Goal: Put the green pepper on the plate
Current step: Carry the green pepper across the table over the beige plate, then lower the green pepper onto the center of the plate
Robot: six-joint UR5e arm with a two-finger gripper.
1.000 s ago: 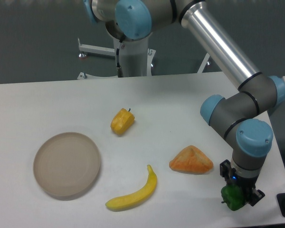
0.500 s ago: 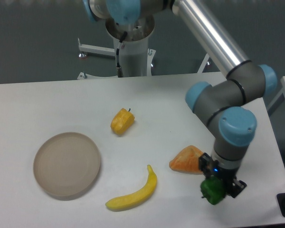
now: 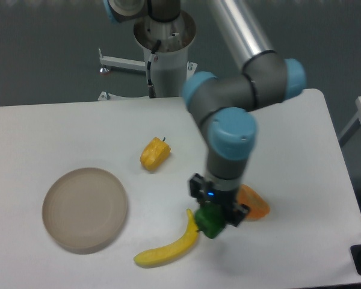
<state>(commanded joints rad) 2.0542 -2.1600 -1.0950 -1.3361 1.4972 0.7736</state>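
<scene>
My gripper (image 3: pixel 213 218) hangs over the middle front of the table, shut on the green pepper (image 3: pixel 209 223), a small glossy dark-green lump held just above the upper end of the banana. The plate (image 3: pixel 85 208), round and beige-grey, lies at the left of the table with nothing on it, well to the left of the gripper.
A yellow banana (image 3: pixel 168 246) lies between the gripper and the plate. A yellow-orange pepper (image 3: pixel 154 153) sits behind it near the table's middle. An orange wedge-shaped fruit (image 3: pixel 253 203) is partly hidden behind the arm's wrist on the right.
The arm has swung left from the table's front right corner, carrying the green pepper past the orange wedge to above the banana's tip.
</scene>
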